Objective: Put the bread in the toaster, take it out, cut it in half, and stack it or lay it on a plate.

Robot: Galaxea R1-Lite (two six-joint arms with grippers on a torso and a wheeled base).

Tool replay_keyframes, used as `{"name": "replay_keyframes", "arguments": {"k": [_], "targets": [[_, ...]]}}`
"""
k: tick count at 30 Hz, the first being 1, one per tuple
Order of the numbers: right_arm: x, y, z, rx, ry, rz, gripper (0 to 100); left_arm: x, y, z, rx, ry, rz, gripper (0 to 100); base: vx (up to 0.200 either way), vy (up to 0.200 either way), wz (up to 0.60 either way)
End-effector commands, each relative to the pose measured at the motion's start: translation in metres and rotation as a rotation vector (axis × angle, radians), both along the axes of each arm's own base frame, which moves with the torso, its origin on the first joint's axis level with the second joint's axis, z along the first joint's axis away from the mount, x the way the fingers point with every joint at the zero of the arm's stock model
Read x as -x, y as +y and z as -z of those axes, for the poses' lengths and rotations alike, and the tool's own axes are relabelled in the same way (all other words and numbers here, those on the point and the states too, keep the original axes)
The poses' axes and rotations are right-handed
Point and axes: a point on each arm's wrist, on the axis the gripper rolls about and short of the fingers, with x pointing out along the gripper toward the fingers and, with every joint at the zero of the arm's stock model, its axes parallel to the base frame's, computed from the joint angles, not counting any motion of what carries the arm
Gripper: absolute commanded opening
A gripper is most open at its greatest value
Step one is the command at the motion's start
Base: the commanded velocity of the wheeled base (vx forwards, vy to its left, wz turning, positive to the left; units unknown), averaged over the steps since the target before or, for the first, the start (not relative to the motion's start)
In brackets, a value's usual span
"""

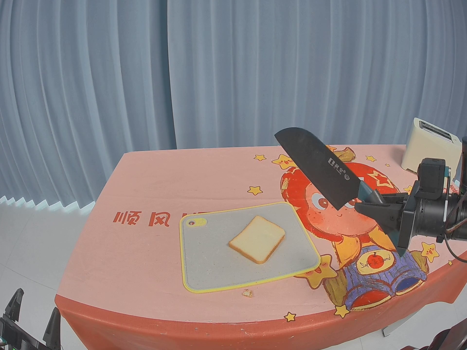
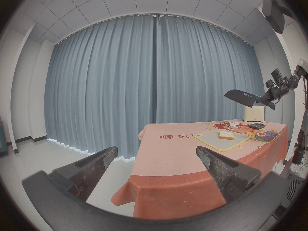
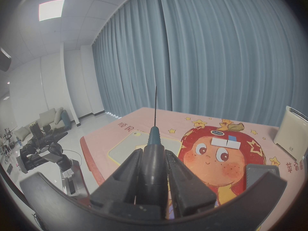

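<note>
Pale square slice of bread (image 1: 257, 239) with a golden-brown crust, whole and uncut, lying flat in the middle of a grey, yellow-rimmed cutting board (image 1: 209, 261) on the pink table (image 1: 141, 249). Above and to its right, a black knife (image 1: 321, 168), blade slanting upward, handle clamped tight in the right gripper (image 1: 377, 207). From the right wrist, blade seen edge-on as a thin line, with a white toaster (image 3: 293, 133) at the far corner. From the left wrist, left gripper (image 2: 156, 151) off the table's edge, jaws spread wide, holding nothing.
</note>
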Motion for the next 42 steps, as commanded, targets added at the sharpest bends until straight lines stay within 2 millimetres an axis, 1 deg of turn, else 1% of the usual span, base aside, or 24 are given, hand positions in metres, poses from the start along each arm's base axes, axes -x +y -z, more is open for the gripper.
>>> {"name": "replay_keyframes", "arguments": {"k": [1, 3, 5, 9, 11, 15, 19, 27, 29, 33, 42], "targets": [[-0.008, 0.013, -0.008, 0.034, 0.044, -0.035, 0, -0.001, 0.0, 0.005, 0.001, 0.015, 0.0, 100, 0.0, 0.0, 0.0], [-0.009, 0.014, -0.007, 0.056, 0.064, -0.046, 0, -0.001, 0.0, 0.005, 0.001, 0.015, 0.0, 100, 0.0, 0.0, 0.0], [-0.01, 0.02, -0.004, 0.118, 0.084, -0.085, 0, -0.001, 0.0, 0.005, 0.001, 0.015, 0.0, 100, 0.0, 0.0, 0.0], [-0.009, 0.03, 0.0, 0.15, 0.088, -0.139, 0, -0.001, 0.0, 0.005, 0.002, 0.015, 0.0, 100, 0.0, 0.0, 0.0], [-0.013, 0.035, 0.006, 0.167, 0.095, -0.152, 0, -0.001, 0.0, 0.005, 0.001, 0.015, 0.0, 100, 0.0, 0.0, 0.0], [-0.019, 0.04, 0.013, 0.203, 0.085, -0.171, 0, -0.001, 0.0, 0.005, 0.001, 0.015, 0.0, 100, 0.0, 0.0, 0.0], [-0.026, 0.044, 0.024, 0.265, 0.063, -0.205, 0, -0.001, 0.0, 0.005, 0.001, 0.015, 0.0, 100, 0.0, 0.0, 0.0], [-0.029, 0.046, 0.027, 0.32, 0.031, -0.217, 0, -0.001, 0.0, 0.005, 0.001, 0.015, 0.0, 100, 0.0, 0.0, 0.0], [-0.029, 0.046, 0.031, 0.345, 0.029, -0.231, 0, -0.001, 0.0, 0.005, 0.001, 0.015, 0.0, 100, 0.0, 0.0, 0.0], [-0.026, 0.042, 0.038, 0.363, 0.048, -0.228, 0, -0.001, 0.0, 0.005, 0.002, 0.014, -0.004, 100, 0.0, 0.0, 0.0], [-0.021, 0.04, 0.04, 0.362, 0.02, -0.243, 0, -0.001, 0.0, 0.005, 0.004, 0.015, -0.002, 100, 0.0, 0.0, 0.0]]}}
